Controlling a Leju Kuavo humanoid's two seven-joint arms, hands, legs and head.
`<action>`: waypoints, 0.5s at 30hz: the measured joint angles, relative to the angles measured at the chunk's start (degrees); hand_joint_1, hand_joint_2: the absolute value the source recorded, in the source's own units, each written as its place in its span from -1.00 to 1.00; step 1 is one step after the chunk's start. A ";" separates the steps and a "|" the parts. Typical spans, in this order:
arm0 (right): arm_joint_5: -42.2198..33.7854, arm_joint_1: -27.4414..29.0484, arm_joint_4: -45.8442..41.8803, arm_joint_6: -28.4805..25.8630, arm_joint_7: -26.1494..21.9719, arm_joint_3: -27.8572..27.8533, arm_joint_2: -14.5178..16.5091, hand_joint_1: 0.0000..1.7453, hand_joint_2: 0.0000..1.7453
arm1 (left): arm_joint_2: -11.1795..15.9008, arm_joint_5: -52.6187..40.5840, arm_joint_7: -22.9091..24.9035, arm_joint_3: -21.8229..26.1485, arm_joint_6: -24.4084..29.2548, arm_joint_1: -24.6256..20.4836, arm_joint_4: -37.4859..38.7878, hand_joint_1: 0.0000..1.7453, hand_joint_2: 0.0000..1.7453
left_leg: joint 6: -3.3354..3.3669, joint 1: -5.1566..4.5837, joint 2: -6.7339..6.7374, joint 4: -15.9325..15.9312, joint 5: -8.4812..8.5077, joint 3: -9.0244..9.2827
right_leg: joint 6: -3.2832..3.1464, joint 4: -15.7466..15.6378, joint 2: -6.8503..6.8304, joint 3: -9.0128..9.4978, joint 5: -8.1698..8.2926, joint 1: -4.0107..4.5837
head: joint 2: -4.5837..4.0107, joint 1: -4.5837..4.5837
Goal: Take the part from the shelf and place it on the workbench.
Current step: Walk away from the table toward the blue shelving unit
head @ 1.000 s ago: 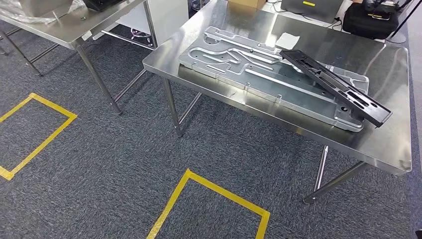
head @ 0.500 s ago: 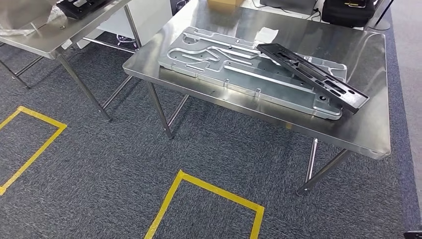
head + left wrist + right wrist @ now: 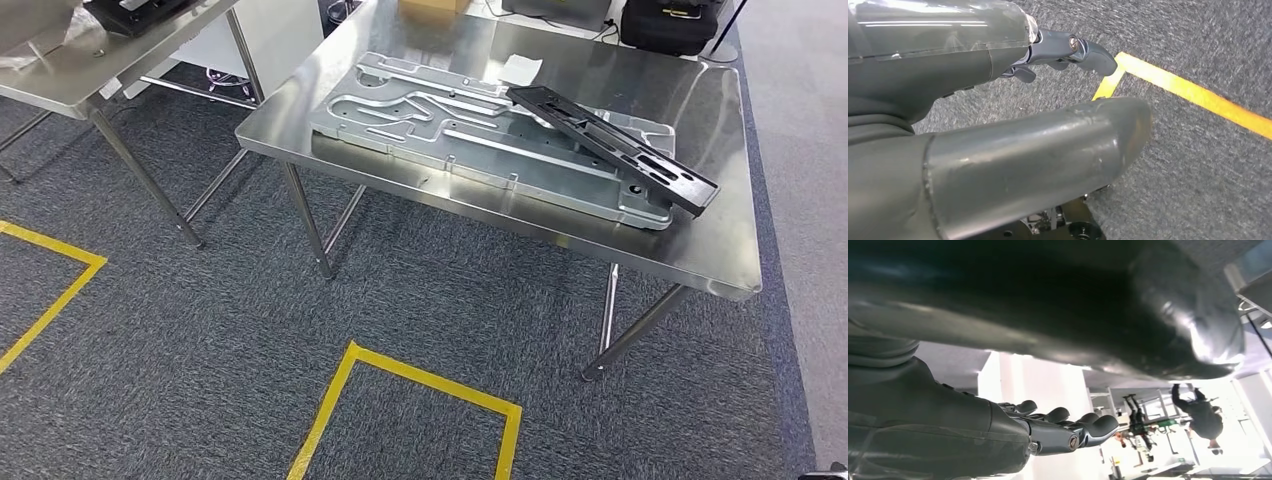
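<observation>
Left wrist view: left hand (image 3: 998, 120) hangs over grey carpet (image 3: 1198, 165) beside yellow floor tape (image 3: 1193, 95), fingers apart, holding nothing. Right hand (image 3: 1013, 390) likewise empty, fingers extended and apart. In the head view, beyond a taped floor square (image 3: 410, 410), the steel counter (image 3: 700, 255) carries a large machined metal plate (image 3: 480, 150). The black part (image 3: 610, 148) lies diagonally across that plate's right end, well apart from both hands.

Long black part (image 3: 612, 148) lies slantwise on workbench (image 3: 700, 258).
</observation>
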 joint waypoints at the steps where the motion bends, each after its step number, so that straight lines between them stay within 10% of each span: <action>1: 0.05 0.01 0.01 0.00 0.01 0.00 0.03 -1.00 -1.00 | -0.03 -0.02 -0.15 0.00 -0.04 0.02 0.00 -1.00 -1.00 | -0.03 -0.05 0.29 0.08 -0.02 -0.04 | 0.02 -0.86 -0.14 0.57 1.04 0.00 | 0.00 0.00; 6: 0.39 -0.06 0.11 0.33 -0.07 -0.22 0.01 -1.00 -1.00 | -0.34 -0.11 -0.97 -0.01 -0.48 -0.11 0.00 -1.00 -1.00 | -1.01 -0.38 1.37 0.86 -0.58 0.01 | -0.94 -15.56 -1.95 8.15 6.74 0.53 | 0.00 -0.01; 11: 0.79 -0.03 0.15 1.40 -0.80 -1.16 0.05 -1.00 -1.00 | -0.50 -0.13 -0.91 -0.02 -0.54 -0.13 0.00 -1.00 -1.00 | -2.45 -0.27 1.03 3.41 -2.72 -0.84 | -2.37 -16.10 -0.71 7.97 7.43 0.10 | 0.00 -0.25; 15: 1.86 -0.20 0.14 2.41 -2.31 -1.39 0.92 -1.00 -1.00 | -0.50 0.23 -0.32 0.05 -0.27 0.03 0.00 -1.00 -1.00 | -3.43 0.46 -0.56 16.95 -9.15 -6.75 | -2.79 -16.06 0.30 7.47 7.72 0.06 | 0.00 -0.56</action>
